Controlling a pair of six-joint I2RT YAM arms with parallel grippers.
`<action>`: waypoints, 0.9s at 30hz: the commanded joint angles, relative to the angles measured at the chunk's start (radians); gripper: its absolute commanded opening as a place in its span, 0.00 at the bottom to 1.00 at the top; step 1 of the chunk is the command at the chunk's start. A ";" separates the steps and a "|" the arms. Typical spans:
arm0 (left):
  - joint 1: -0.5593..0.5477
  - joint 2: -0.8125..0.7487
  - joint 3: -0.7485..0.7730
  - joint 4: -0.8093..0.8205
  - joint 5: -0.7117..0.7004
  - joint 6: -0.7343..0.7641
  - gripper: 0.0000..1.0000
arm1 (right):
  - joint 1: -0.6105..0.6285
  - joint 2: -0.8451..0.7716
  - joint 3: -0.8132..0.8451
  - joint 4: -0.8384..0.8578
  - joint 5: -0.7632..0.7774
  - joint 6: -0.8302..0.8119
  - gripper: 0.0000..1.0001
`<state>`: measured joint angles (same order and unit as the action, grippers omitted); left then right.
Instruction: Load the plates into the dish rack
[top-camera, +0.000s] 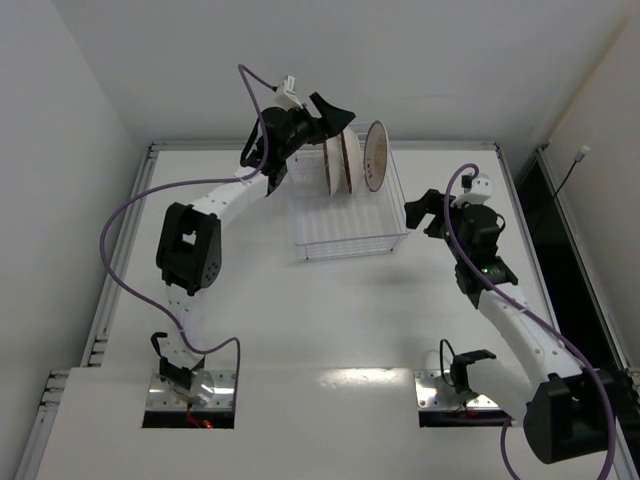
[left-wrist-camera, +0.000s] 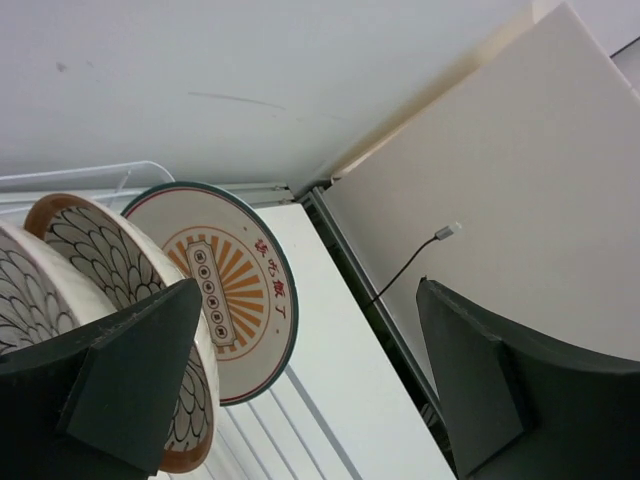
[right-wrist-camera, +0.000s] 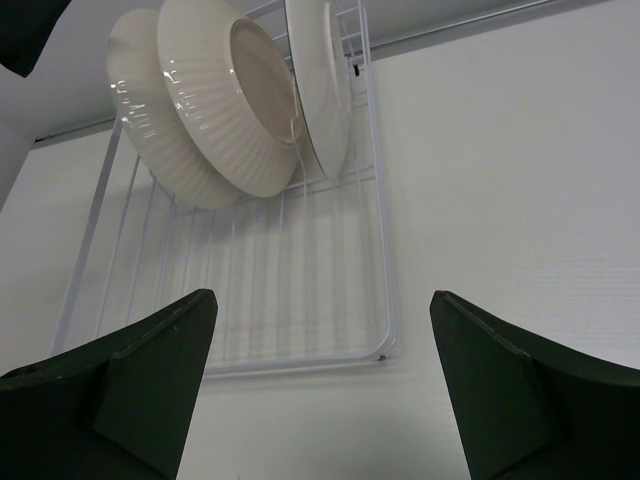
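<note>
Three plates stand on edge at the far end of the wire dish rack (top-camera: 350, 238). In the top view two petal-patterned plates (top-camera: 340, 165) stand close together and the orange radial plate (top-camera: 375, 155) stands to their right. The left wrist view shows the petal plates (left-wrist-camera: 110, 260) and the radial plate (left-wrist-camera: 225, 285). The right wrist view shows their pale backs (right-wrist-camera: 235, 100). My left gripper (top-camera: 330, 122) (left-wrist-camera: 310, 385) is open and empty, just above the plates. My right gripper (top-camera: 425, 214) (right-wrist-camera: 320, 390) is open and empty, just right of the rack's (right-wrist-camera: 385, 300) near corner.
The near half of the rack holds nothing. White walls close in behind and at both sides. A dark gap with a cable (left-wrist-camera: 415, 262) runs along the table's right edge. The left gripper's finger (right-wrist-camera: 30, 30) shows in the right wrist view's top left corner.
</note>
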<state>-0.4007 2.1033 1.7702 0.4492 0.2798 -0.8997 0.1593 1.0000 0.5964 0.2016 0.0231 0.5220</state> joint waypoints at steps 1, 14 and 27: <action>-0.007 -0.026 0.029 -0.006 0.018 0.028 0.89 | -0.003 0.002 -0.001 0.067 -0.014 -0.004 0.87; -0.007 -0.170 -0.008 -0.151 -0.007 0.195 0.99 | -0.012 0.026 -0.001 0.004 0.076 0.036 0.88; -0.038 -0.578 -0.259 -0.448 -0.297 0.432 0.99 | -0.110 0.318 0.153 -0.068 -0.227 -0.020 0.62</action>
<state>-0.4255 1.6348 1.5929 0.0963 0.1108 -0.5533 0.0601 1.2919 0.6621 0.1196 -0.0898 0.5266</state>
